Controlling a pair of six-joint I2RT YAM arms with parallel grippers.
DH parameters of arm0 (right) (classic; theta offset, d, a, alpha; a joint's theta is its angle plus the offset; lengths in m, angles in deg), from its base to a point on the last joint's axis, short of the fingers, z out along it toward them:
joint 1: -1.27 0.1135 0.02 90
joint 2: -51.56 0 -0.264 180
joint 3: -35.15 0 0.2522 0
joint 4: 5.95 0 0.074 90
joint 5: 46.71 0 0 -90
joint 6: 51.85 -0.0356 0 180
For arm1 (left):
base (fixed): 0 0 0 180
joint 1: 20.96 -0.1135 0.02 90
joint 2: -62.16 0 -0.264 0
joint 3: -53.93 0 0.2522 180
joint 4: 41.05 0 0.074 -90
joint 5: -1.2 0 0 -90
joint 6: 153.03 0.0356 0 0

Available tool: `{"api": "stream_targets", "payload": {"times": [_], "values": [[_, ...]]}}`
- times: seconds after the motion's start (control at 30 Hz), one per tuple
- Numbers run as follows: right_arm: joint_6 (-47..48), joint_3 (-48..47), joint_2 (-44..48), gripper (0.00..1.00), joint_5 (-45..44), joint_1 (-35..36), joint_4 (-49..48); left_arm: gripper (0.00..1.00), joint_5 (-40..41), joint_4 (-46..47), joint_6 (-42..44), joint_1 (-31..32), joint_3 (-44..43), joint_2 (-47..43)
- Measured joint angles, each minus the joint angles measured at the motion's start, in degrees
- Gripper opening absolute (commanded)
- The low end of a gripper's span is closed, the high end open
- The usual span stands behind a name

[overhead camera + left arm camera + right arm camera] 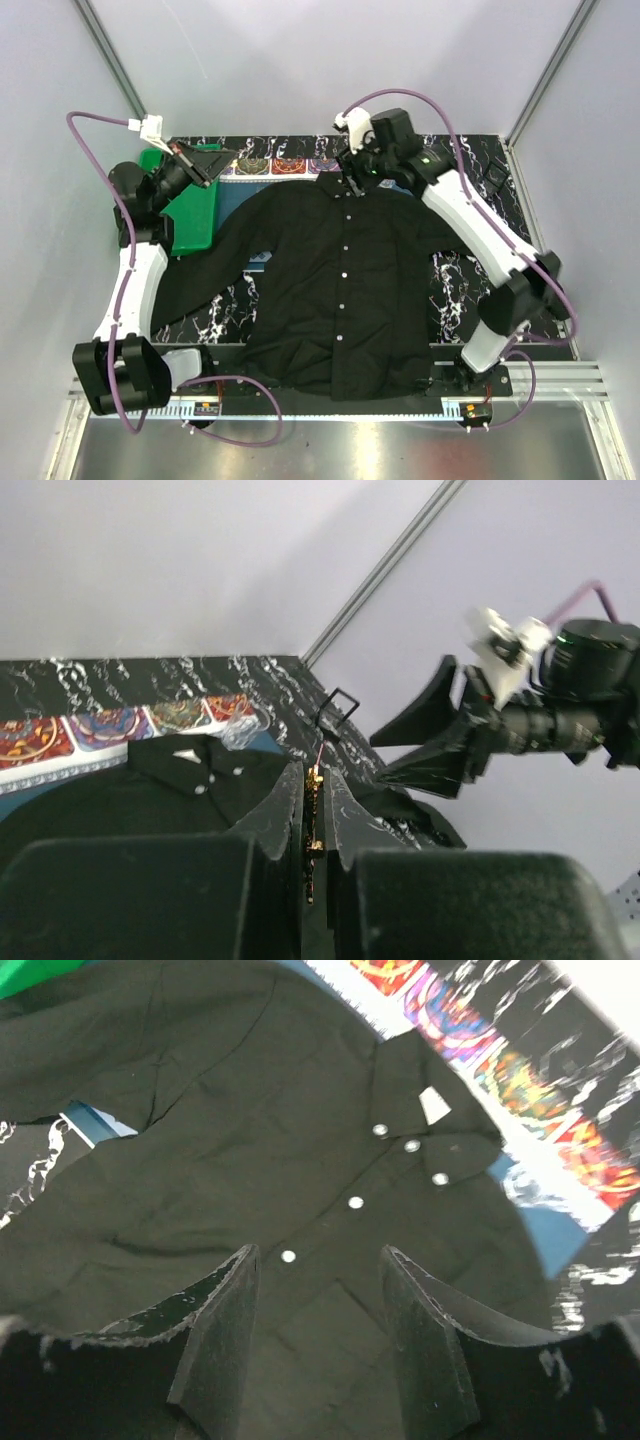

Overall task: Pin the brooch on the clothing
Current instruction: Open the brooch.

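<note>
Left wrist view shows the tiny golden leaf-shaped brooch [314, 815] clenched between my left jaws. That arm is raised at the far left, beside the large black button-up shirt [250, 1160] lying flat on the table [455, 295]. My right jaws hover released over its collar. I judge they should steady the cloth first.

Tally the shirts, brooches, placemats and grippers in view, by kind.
Shirt: 1
Brooch: 1
Placemat: 1
Grippers: 2 (left gripper, right gripper)
Total: 5
</note>
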Motion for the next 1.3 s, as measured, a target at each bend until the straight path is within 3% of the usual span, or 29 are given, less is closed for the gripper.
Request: {"api": "stream_targets", "payload": {"times": [0.17, 0.33, 0.5, 0.57, 0.73, 0.97, 1.3], "values": [[-7.6, -6.3, -12.7, 0.56, 0.0, 0.0, 2.0, 0.0, -1.1, 0.0, 2.4, -0.5, 3.7, 0.3], [-10.3, -18.4, -26.6, 0.41, 2.5, -0.3, 4.9, 0.0, -2.4, -0.2, 5.5, -0.5, 5.2, 2.3], [-16.3, -27.7, -37.5, 0.48, 8.3, -0.9, 8.3, 0.0, -2.9, 0.7, 6.5, -0.5, 8.0, 4.9], [-18.7, -29.5, -40.0, 0.54, 8.9, -0.7, 8.8, 0.0, -2.9, 1.4, 6.5, -0.5, 8.7, 6.2], [-23.8, -31.7, -43.9, 0.56, 6.1, 0.0, 8.9, 0.0, -3.0, 2.1, 6.7, -0.5, 10.4, 7.4], [-26.9, -32.2, -47.6, 0.45, 0.2, 2.2, 9.2, 0.0, -3.1, 2.4, 7.2, -0.5, 11.1, 7.5], [-31.4, -34.2, -49.5, 0.47, -2.8, 4.1, 10.1, 0.0, -3.2, 3.4, 7.6, -0.5, 12.5, 7.7]]}}
